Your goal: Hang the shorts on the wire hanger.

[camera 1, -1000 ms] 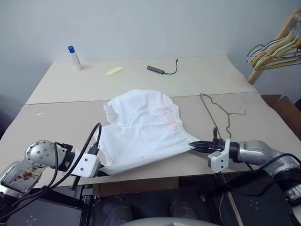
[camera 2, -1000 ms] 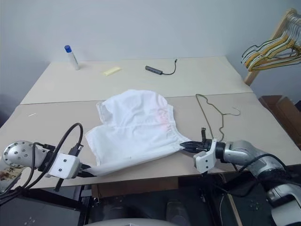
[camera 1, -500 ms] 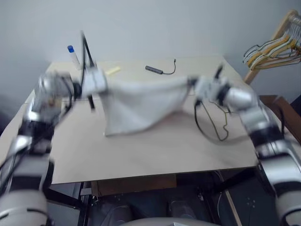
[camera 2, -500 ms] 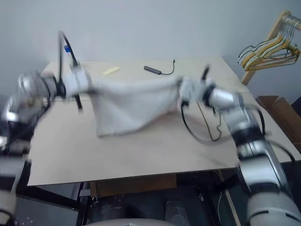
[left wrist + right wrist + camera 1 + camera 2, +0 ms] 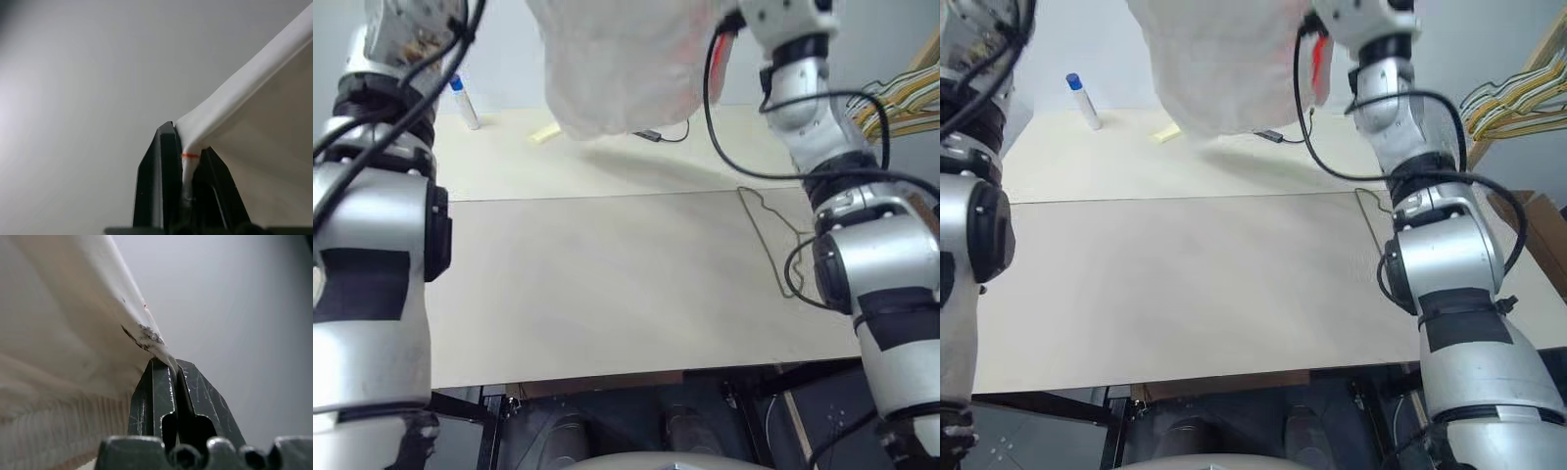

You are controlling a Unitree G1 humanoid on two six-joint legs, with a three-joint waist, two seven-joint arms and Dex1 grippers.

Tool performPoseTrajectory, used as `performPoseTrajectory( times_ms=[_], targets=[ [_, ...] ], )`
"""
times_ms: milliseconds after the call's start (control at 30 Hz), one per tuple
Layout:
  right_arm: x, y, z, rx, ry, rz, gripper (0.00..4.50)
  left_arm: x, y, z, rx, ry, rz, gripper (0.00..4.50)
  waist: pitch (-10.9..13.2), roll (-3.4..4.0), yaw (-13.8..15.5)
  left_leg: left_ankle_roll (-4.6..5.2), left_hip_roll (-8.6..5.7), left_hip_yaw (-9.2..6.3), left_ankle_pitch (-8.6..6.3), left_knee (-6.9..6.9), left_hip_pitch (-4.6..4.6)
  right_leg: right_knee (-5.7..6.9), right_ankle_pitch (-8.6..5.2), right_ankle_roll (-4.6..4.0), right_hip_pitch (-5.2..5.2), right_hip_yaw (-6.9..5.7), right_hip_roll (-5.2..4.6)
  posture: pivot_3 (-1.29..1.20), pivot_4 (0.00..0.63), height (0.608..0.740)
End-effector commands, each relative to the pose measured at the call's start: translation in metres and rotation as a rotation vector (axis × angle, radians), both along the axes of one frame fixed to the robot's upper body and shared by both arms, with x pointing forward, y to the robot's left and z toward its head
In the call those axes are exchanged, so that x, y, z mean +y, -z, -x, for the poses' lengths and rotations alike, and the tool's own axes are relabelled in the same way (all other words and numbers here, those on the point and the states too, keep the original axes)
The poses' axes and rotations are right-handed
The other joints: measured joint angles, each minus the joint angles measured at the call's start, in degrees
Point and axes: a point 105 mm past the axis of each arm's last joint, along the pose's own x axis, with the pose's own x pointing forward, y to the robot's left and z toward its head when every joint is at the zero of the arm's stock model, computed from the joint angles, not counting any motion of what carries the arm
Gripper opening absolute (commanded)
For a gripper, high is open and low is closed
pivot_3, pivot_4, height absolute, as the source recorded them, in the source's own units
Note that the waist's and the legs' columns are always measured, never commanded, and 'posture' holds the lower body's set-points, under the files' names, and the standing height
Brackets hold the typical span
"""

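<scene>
The white shorts (image 5: 617,69) hang in the air above the far half of the table, stretched between my two raised arms, with a pink tint at their right side. In the left wrist view my left gripper (image 5: 183,147) is shut on one corner of the shorts (image 5: 254,112). My right gripper (image 5: 171,364) is shut on the opposite edge of the shorts (image 5: 63,352), beside small dark marks. The wire hanger (image 5: 766,242) lies flat on the table's right side, below and beside my right arm, which partly hides it.
On the beige table (image 5: 607,284), a white bottle with a blue cap (image 5: 465,103), a yellow scrap (image 5: 546,134) and a dark cable with adapter (image 5: 656,134) lie along the far edge. Bunched hangers (image 5: 901,93) hang from a wooden rack at the right.
Both arms have swung up and forward, lifting the shorts off the table into the air. The wire hanger has stayed on the table.
</scene>
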Motion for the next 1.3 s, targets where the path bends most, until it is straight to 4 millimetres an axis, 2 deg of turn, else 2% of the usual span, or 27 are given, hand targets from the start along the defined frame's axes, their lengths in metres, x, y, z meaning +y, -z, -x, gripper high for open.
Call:
performPoseTrajectory(
  times_ms=[33, 133, 200, 267, 333, 367, 467, 533, 600, 700, 800, 933, 1033, 1133, 1267, 1300],
  targets=[
    [-0.008, 0.054, 0.001, 0.146, -0.062, 0.174, 0.0, 0.002, 0.061, 0.003, 0.176, 0.195, -0.097, 0.02, 0.0, 0.01, -0.37, 0.0, -0.02, 0.03, 0.0, 0.03, 0.1, 0.0, 0.0, 0.0, 0.02, 0.07, -0.01, 0.0, 0.0, 0.74],
    [-0.005, 0.113, 0.013, 0.276, -0.145, 0.42, 0.0, 0.004, 0.12, 0.017, 0.387, 0.372, -0.176, 0.02, 0.0, 0.01, -1.85, -0.08, 0.0, 0.07, 0.12, 0.08, 0.23, 0.14, 0.01, -0.01, 0.02, 0.16, 0.01, 0.0, 0.0, 0.74],
    [-0.005, 0.155, 0.024, 0.419, -0.239, 0.515, 0.0, 0.01, 0.16, 0.037, 0.564, 0.473, -0.221, 0.02, 0.0, 0.01, -2.61, -0.09, 0.03, 0.04, 0.17, 0.09, 0.18, 0.4, 0.02, -0.02, -0.09, 0.21, 0.02, 0.01, 0.0, 0.74],
    [-0.004, 0.185, 0.036, 0.521, -0.317, 0.618, 0.0, 0.019, 0.194, 0.059, 0.753, 0.52, -0.264, 0.02, 0.0, 0.01, -4.53, -0.1, 0.09, -0.04, 0.17, 0.06, 0.18, 0.44, 0.03, -0.02, -0.05, 0.24, 0.07, 0.01, 0.0, 0.74],
    [-0.004, 0.2, 0.044, 0.569, -0.354, 0.692, 0.0, 0.025, 0.215, 0.077, 0.893, 0.533, -0.296, 0.02, 0.0, 0.01, -5.68, -0.09, 0.11, -0.15, 0.17, 0.04, 0.2, 0.43, 0.03, -0.02, -0.03, 0.28, 0.1, 0.01, 0.0, 0.74],
    [-0.005, 0.208, 0.048, 0.6, -0.375, 0.721, 0.0, 0.03, 0.232, 0.092, 1.011, 0.531, -0.338, 0.02, 0.0, 0.01, -6.25, -0.09, 0.12, -0.18, 0.17, 0.05, 0.23, 0.42, 0.03, -0.02, -0.02, 0.3, 0.11, 0.02, 0.0, 0.74],
    [-0.007, 0.221, 0.056, 0.655, -0.41, 0.791, 0.0, 0.038, 0.26, 0.124, 1.219, 0.531, -0.454, 0.02, 0.0, 0.01, -6.7, 0.0, 0.14, -0.44, 0.11, 0.05, 0.62, 0.33, 0.02, -0.02, 0.24, 0.43, 0.15, 0.02, 0.0, 0.74],
    [-0.011, 0.235, 0.064, 0.699, -0.427, 0.884, 0.0, 0.044, 0.28, 0.153, 1.382, 0.554, -0.562, 0.02, 0.0, 0.01, -6.32, 0.63, 0.17, -0.55, -0.26, 0.02, 1.13, 0.25, 0.0, -0.03, 0.85, 0.3, 0.2, 0.02, 0.0, 0.74],
    [-0.016, 0.249, 0.072, 0.746, -0.443, 0.955, 0.0, 0.048, 0.293, 0.177, 1.512, 0.561, -0.632, 0.02, -0.01, -0.01, -5.67, 0.76, 0.23, -0.53, -0.35, 0.01, 1.48, 0.24, -0.05, -0.09, 1.15, 0.28, 0.22, 0.02, 0.0, 0.74],
    [-0.022, 0.262, 0.084, 0.779, -0.466, 1.009, 0.0, 0.046, 0.302, 0.203, 1.625, 0.603, -0.688, 0.02, -0.03, -0.02, -4.41, 0.81, 0.19, -0.46, -0.39, 0.04, 1.48, 0.3, -0.05, -0.11, 1.16, 0.3, 0.18, 0.01, 0.006, 0.74],
    [-0.024, 0.269, 0.094, 0.799, -0.501, 0.986, 0.0, 0.037, 0.304, 0.219, 1.66, 0.648, -0.686, 0.02, -0.02, -0.02, -2.91, 0.85, 0.16, -0.27, -0.41, 0.06, 1.46, 0.28, -0.05, -0.11, 1.15, 0.32, 0.14, 0.01, 0.012, 0.74],
    [-0.026, 0.277, 0.125, 0.835, -0.612, 0.968, 0.0, 0.025, 0.308, 0.246, 1.707, 0.731, -0.695, 0.02, -0.01, -0.02, -1.82, 0.92, 0.17, -0.19, -0.46, 0.08, 1.46, 0.19, -0.07, -0.14, 1.18, 0.33, 0.15, 0.01, 0.029, 0.74],
    [-0.028, 0.275, 0.147, 0.868, -0.665, 0.939, 0.0, 0.027, 0.315, 0.255, 1.735, 0.729, -0.708, 0.02, 0.03, 0.01, -1.01, 0.98, 0.17, -0.17, -0.5, 0.07, 1.49, 0.11, -0.08, -0.16, 1.27, 0.31, 0.15, 0.0, 0.038, 0.74],
    [-0.024, 0.274, 0.166, 0.908, -0.704, 0.909, 0.0, 0.029, 0.324, 0.26, 1.759, 0.732, -0.72, 0.02, 0.2, 0.01, -0.28, 1.06, 0.23, -0.1, -0.59, 0.07, 2.03, 0.1, -0.16, -0.26, 1.77, 0.33, 0.19, 0.0, 0.042, 0.74],
    [-0.018, 0.275, 0.182, 0.969, -0.739, 0.876, 0.0, 0.025, 0.334, 0.26, 1.768, 0.74, -0.73, 0.02, 0.3, -0.06, -0.01, 0.99, 0.27, 0.03, -0.72, 0.07, 2.39, 0.18, -0.28, -0.43, 2.0, 0.44, 0.22, -0.01, 0.046, 0.74],
    [-0.016, 0.275, 0.184, 0.992, -0.742, 0.854, 0.28, 0.022, 0.337, 0.26, 1.768, 0.751, -0.734, 0.24, 0.33, -0.08, 0.07, 0.99, 0.27, 0.03, -0.72, 0.07, 2.4, 0.22, -0.28, -0.44, 2.0, 0.45, 0.22, -0.02, 0.046, 0.74]
  ],
)
